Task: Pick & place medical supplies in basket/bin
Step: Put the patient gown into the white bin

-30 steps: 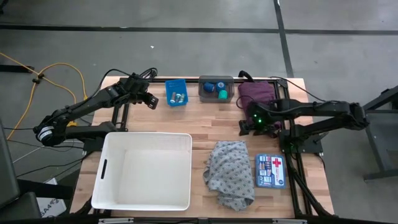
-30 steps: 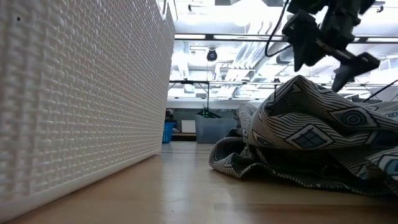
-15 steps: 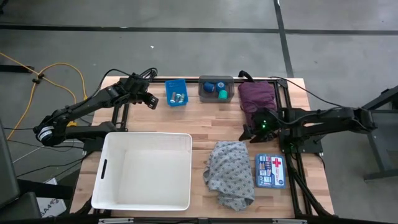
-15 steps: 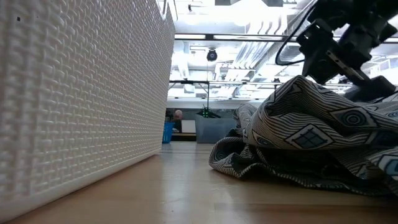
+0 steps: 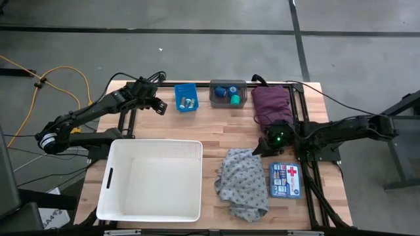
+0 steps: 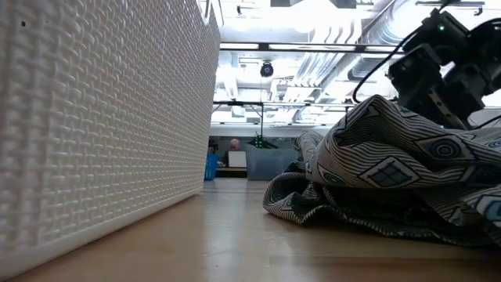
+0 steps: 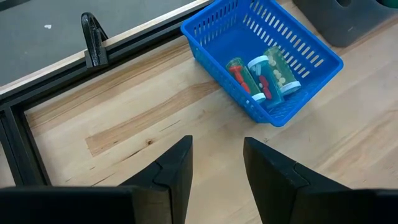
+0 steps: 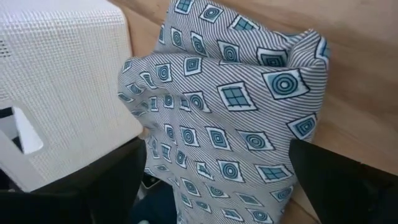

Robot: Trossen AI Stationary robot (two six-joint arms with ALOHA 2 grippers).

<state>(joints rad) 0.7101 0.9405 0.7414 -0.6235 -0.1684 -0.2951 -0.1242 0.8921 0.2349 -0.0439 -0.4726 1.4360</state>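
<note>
- Two arms are in your workspace; neither carries anything.
- Your right gripper (image 5: 260,148) hangs just above the far edge of the grey patterned cloth (image 5: 243,181). In its wrist view the two fingers (image 8: 339,177) stand spread wide, one to each side of the cloth, gripping nothing. Contact with the fabric cannot be confirmed.
- The cloth lies crumpled on the wooden table (image 5: 223,124), between the white basket (image 5: 151,179) and a first-aid box (image 5: 285,179), close to the basket's wall but apart from it.
- The basket sits at the near-left of the table; no item shows inside it.
- Your left gripper (image 5: 157,106) waits over the far-left of the table, just beside the small blue bin (image 5: 186,97). Its fingers (image 7: 175,174) stand a narrow gap apart, with bare wood between them.
- The blue bin holds small vials (image 7: 263,73) with red and yellow contents.
- The grey bin (image 5: 228,93) beside it holds blue and green tape rolls (image 5: 230,95).
- The maroon cloth (image 5: 270,102) lies at the far-right, behind your right arm.
</note>
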